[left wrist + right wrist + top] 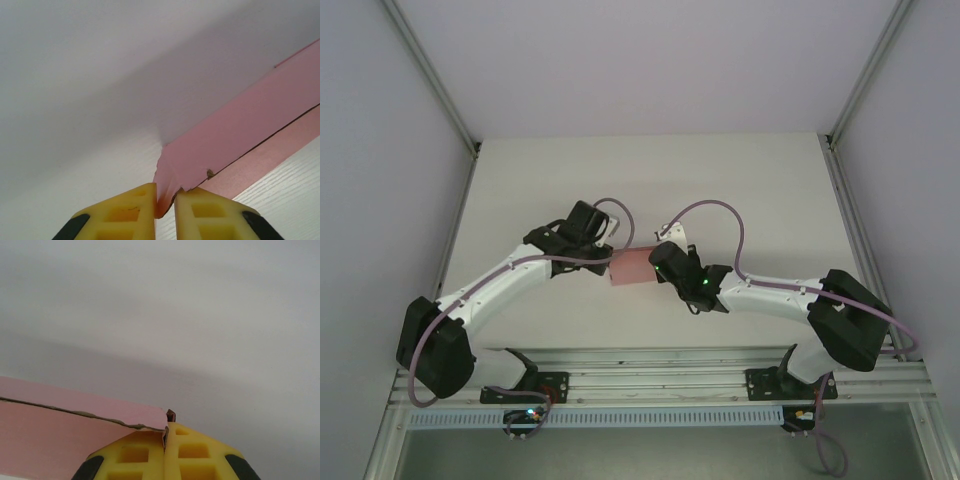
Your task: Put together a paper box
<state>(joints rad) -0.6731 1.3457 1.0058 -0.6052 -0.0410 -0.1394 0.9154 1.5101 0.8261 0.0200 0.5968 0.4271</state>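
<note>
right gripper (165,439) pinches one end of the paper box (632,267), left gripper is still slightly open around the other; pulling apart could tear the crumpled corner.

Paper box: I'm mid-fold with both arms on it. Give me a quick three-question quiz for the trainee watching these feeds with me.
1. True or false: the paper box is free of both grippers.
2. Choose one. Which part of the box does the left gripper have between its jaws?
A. a crumpled corner
B. the middle of a flat panel
C. nothing; its jaws are wide open
3. Fill the gap: in the top view, the box sits ___ the left gripper and the right gripper.

Key
1. False: the right wrist view shows yellow fingers closed on pink card.
2. A
3. between
</note>
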